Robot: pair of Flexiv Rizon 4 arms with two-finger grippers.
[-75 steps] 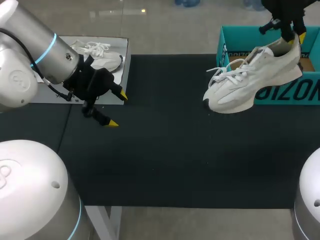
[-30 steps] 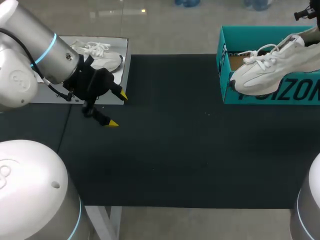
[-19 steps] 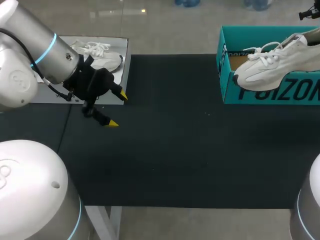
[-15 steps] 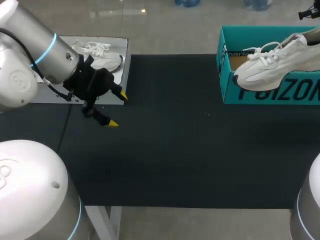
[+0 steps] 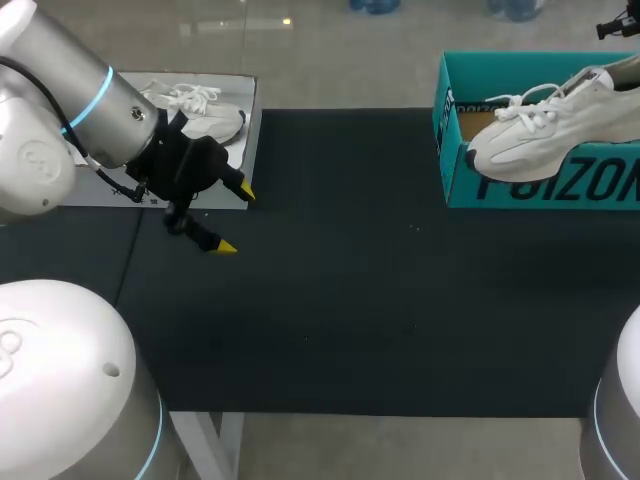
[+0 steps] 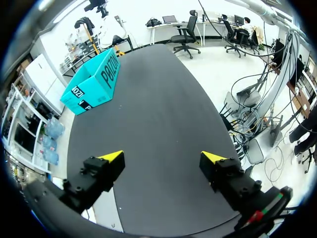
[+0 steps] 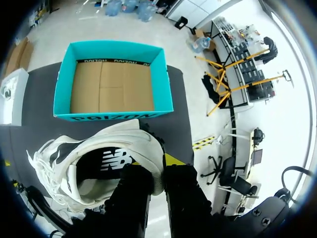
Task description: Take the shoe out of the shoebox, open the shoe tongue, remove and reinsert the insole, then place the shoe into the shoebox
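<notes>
Shoe (image 5: 550,120) has gone right since the first earlier frame: it hung in front of the box's left half and now sits above the box's near wall, barely shifting over the last half second. Left arm hasn't budged

Right gripper (image 7: 159,171): fingers pinched close on the heel collar, one inside and one outside, carrying the whole shoe. Toe points left and droops a bit. Box below it is open, bare cardboard floor. Left gripper (image 5: 235,220): fingers spread wide, nothing between them, parked over the left of the mat beside the open box with a second shoe (image 5: 200,110) in it

Handling, my read:
- light; soft upper will fold, heel counter and sole are the stiff parts
- heel collar is the right place to hold, but a single pinch there lets the toe swing
- laces (image 5: 510,103) hang loose and could snag the box rim on the way down
- tongue is floppy, no good as a grip

Can't see:
- head view cuts off the heel, the right gripper and the box's right end
- gap between sole and box rim can't be judged from either view
- right wrist view shows a dark inside with a logo; can't tell if the insole is seated flat
- sole is hidden in every view
</notes>
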